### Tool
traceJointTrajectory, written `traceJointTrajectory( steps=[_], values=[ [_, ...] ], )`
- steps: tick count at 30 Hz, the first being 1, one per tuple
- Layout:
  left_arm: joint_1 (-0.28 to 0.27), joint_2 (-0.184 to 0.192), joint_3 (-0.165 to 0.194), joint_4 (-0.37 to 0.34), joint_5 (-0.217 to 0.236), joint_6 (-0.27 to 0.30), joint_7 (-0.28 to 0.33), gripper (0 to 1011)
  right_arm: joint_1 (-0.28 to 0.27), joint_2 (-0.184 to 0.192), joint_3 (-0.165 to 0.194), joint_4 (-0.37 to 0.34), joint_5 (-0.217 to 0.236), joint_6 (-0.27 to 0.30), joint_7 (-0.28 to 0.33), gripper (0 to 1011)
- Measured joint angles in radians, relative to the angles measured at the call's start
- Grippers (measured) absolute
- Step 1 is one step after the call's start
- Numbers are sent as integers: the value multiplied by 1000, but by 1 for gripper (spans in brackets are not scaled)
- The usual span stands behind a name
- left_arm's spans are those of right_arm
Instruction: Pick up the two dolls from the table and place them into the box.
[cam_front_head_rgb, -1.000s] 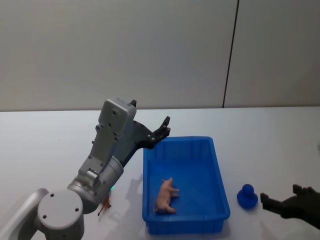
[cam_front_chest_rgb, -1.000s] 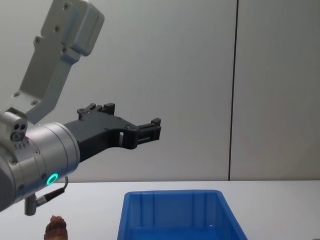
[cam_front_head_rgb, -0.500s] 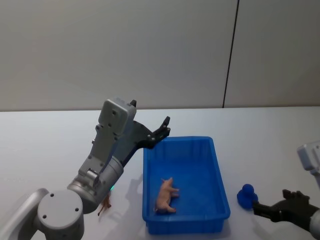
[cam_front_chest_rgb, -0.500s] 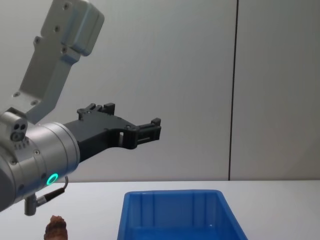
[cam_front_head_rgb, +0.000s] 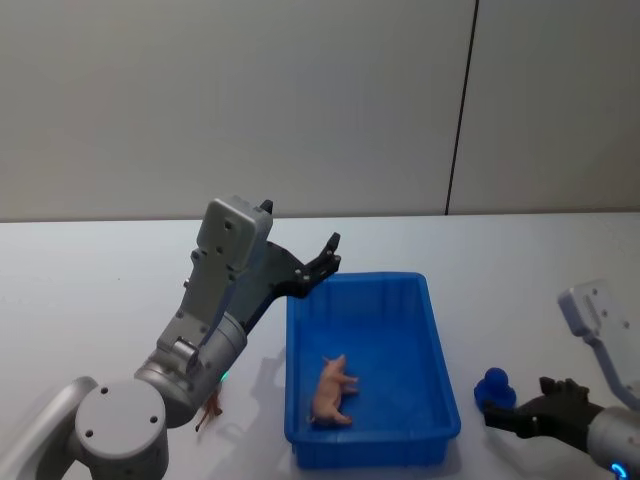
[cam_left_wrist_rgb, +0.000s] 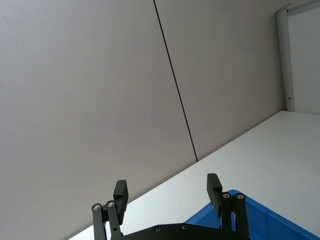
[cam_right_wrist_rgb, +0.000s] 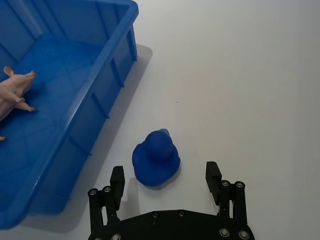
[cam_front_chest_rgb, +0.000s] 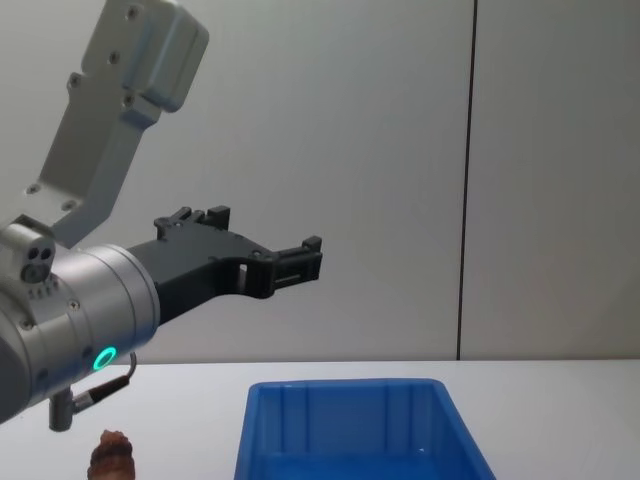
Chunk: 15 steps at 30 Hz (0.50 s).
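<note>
— Blue doll (cam_right_wrist_rgb: 156, 159) stands on the table (cam_front_head_rgb: 540, 290), just right of the box (cam_front_head_rgb: 443, 350), by its near right corner. Which arm do we use?

— Ours on the right. That right end effector (cam_right_wrist_rgb: 165, 172) is spread wide and empty, with the doll straight ahead, in line with the gap. Our left end effector (cam_front_head_rgb: 328, 255), also spread and empty, hangs above the box's far left corner.

place: robot lab | cues: bare grey wall (cam_front_head_rgb: 250, 100), plain white table (cam_front_head_rgb: 90, 270)
</note>
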Motion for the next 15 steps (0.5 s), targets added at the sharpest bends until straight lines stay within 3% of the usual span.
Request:
traceJointTrajectory(
  steps=[15],
  values=[
    [0, 0, 0, 0, 0, 0, 0, 1001, 81, -50, -28, 112, -46, -7, 34, 1001]
  ],
)
